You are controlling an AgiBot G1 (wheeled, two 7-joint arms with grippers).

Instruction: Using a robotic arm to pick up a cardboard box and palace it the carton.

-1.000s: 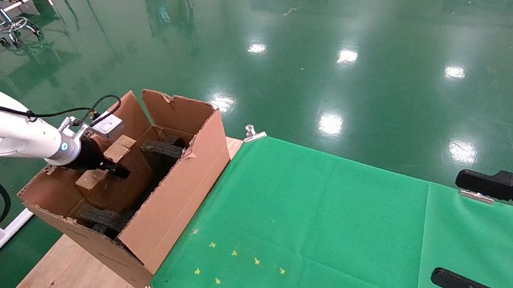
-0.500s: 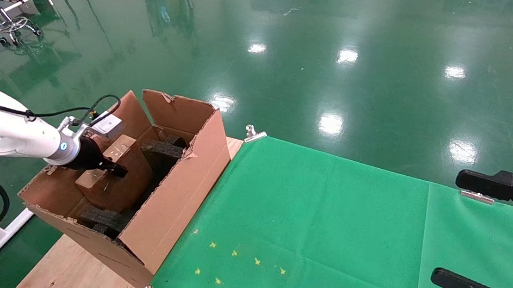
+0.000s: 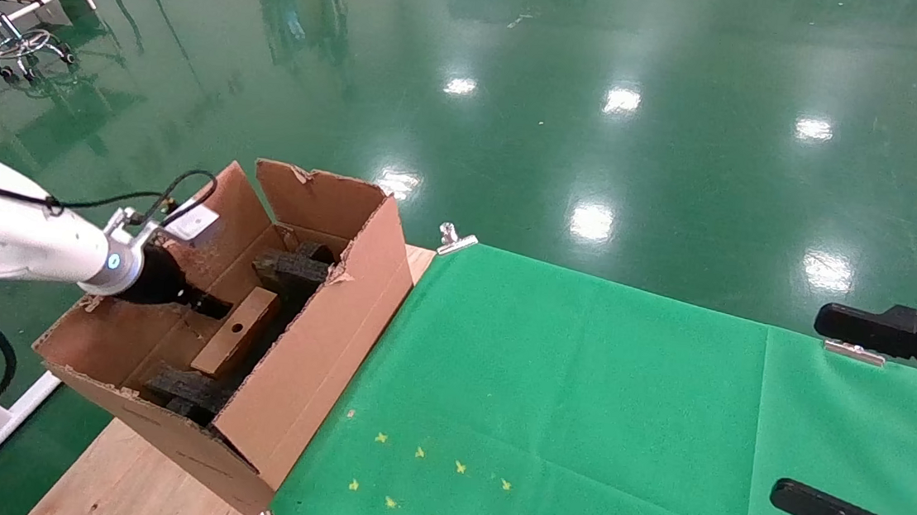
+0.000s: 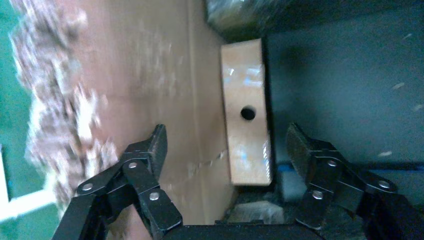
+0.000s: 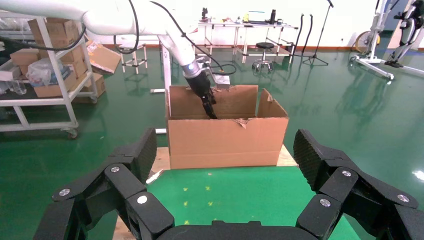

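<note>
The large carton [image 3: 308, 360] stands at the table's left end, flaps up. The small flat cardboard box [image 3: 237, 343] rests inside it on its edge, narrow side with the round hole facing up, between black foam blocks [image 3: 292, 266]. My left gripper [image 3: 214, 305], on the white robotic arm [image 3: 20, 240], is inside the carton just left of the box, open and empty. In the left wrist view the box [image 4: 246, 135] lies beyond the open left gripper [image 4: 226, 136], touching neither finger. My right gripper [image 3: 814, 409] is parked open at the far right.
A green cloth [image 3: 579, 401] covers the table right of the carton, held by metal clips [image 3: 454, 239]. Bare wood [image 3: 132, 478] shows at the front left. The right wrist view shows the carton [image 5: 225, 142] with the left arm [image 5: 202, 92] reaching in from above.
The left gripper held the box raised in the carton; it has now let go. The box has dropped lower and to the right, standing on its edge.
</note>
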